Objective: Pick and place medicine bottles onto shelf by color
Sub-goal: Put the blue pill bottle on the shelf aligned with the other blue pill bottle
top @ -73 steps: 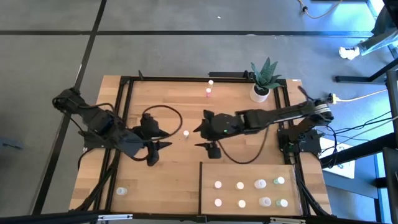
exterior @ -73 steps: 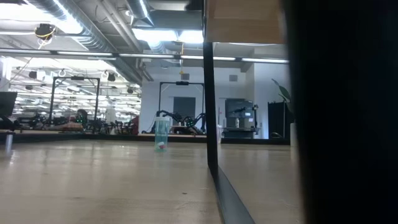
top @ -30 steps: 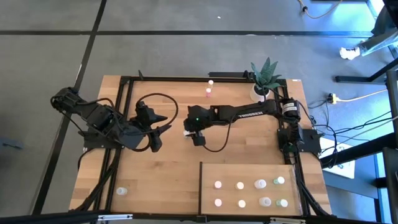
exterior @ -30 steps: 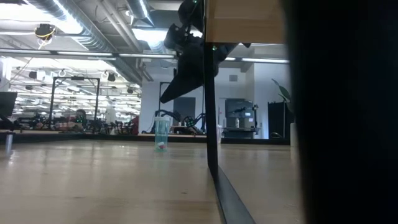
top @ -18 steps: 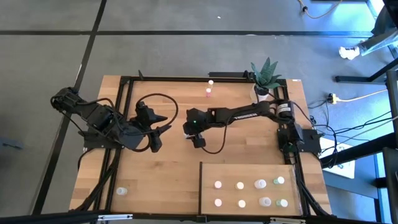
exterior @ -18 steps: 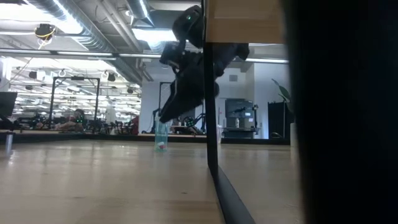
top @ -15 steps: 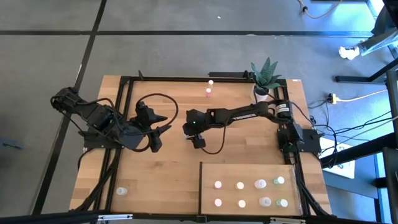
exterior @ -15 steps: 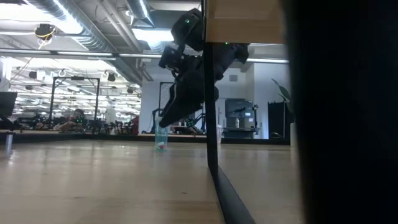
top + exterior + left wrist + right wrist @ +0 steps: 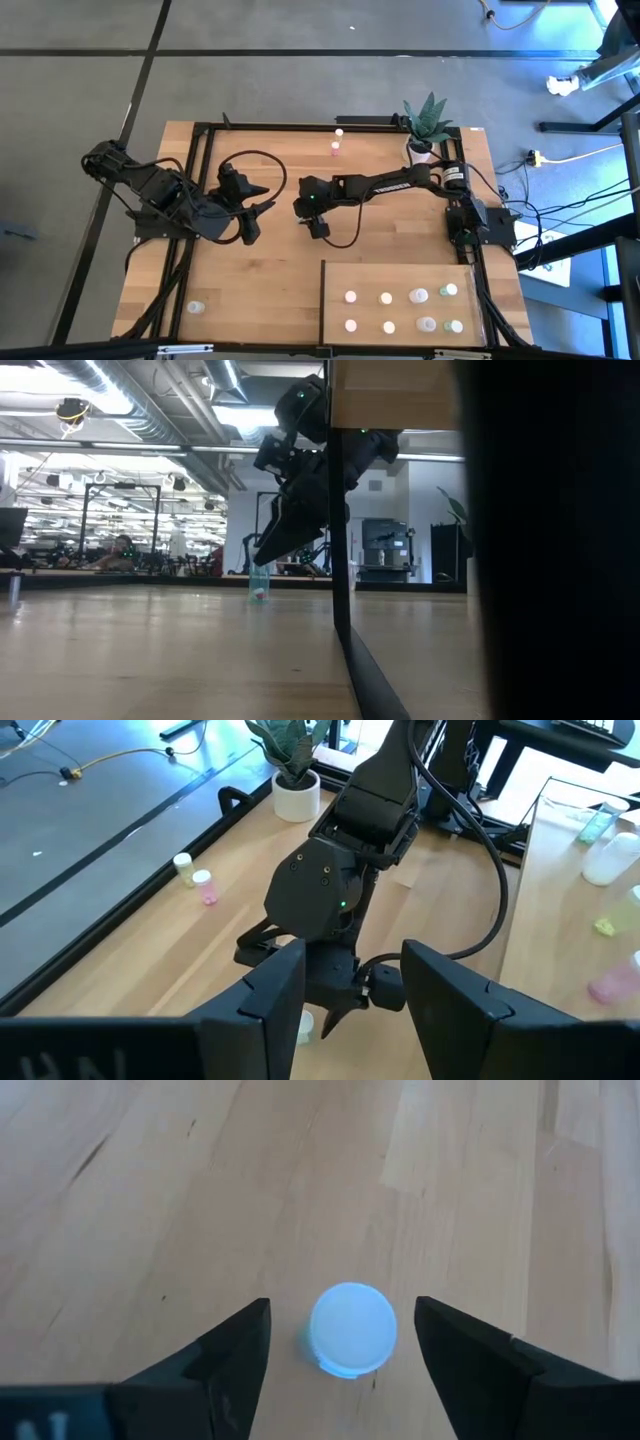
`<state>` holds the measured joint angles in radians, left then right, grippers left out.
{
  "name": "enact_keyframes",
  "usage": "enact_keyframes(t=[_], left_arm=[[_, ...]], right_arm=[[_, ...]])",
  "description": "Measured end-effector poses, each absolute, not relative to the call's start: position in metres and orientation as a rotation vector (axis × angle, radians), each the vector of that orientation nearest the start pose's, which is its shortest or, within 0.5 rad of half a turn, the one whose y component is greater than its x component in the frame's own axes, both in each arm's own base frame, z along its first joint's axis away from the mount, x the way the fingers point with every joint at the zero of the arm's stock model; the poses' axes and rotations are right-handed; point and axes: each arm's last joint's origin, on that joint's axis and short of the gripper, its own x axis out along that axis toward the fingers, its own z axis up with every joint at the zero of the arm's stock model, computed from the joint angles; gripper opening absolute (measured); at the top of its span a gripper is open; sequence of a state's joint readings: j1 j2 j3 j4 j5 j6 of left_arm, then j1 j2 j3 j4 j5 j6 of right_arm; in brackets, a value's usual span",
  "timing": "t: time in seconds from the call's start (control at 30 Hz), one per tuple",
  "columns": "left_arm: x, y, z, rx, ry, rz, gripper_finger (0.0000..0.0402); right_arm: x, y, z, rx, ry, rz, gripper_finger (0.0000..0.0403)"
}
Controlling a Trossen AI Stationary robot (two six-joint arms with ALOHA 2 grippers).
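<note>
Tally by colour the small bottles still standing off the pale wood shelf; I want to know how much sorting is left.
Pink small round bottle: 1
Pale yellow small round bottle: 1
Whitish small round bottle: 1, near the table's front left corner
Blue-green small round bottle: 1, between the open fingers of the right claw
Total off the pale wood shelf: 4

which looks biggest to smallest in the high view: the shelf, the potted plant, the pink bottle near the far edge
1. shelf, by far the largest, a pale panel at the table's near right.
2. potted plant, far smaller than the shelf.
3. pink bottle, only a tiny dot.
All three rest on one tabletop, so nearness hardly skews this.
</note>
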<state>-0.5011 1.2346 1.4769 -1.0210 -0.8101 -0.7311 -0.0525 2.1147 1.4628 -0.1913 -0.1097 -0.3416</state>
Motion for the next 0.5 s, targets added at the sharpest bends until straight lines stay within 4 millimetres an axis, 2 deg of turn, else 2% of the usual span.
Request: enact_keyframes(t=[0.5], left_arm=[[0.2019, -0.0868, 0.4081, -0.226, 0.470, 0.491, 0.0160]], right_arm=[[0.4515, -0.0205, 0.1564, -0.252, 0.822, 0.196, 0.0141]])
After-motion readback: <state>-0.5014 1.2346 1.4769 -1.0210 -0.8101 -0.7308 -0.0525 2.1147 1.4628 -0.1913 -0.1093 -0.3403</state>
